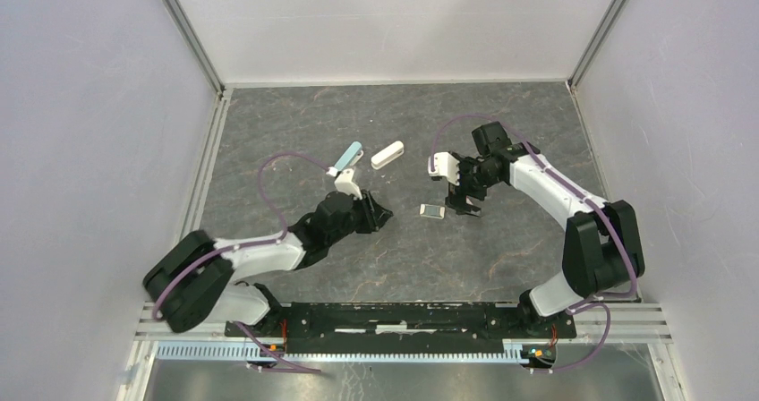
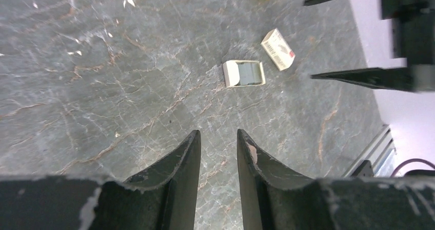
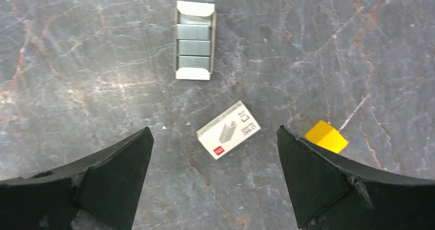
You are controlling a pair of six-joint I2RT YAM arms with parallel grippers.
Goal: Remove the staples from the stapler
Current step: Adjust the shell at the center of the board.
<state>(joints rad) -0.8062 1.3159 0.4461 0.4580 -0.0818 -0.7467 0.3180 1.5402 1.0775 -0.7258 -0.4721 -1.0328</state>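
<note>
The staples (image 3: 194,32) sit in the tray (image 3: 194,74), lengthwise dead ahead of the right jaws (image 3: 214,131) — wide open, empty, nearer — while the left jaws (image 2: 218,132) stand narrowly parted, empty.

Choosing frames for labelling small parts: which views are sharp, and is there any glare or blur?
Right wrist: sharp, even light, print on the printed white box crisp. Left wrist: table sharp, right gripper soft-edged at the frame's side. Top external: soft even light, no glare.

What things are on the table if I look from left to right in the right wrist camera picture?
Small open tray with grey strips inside → white box with red print → yellow block.
</note>
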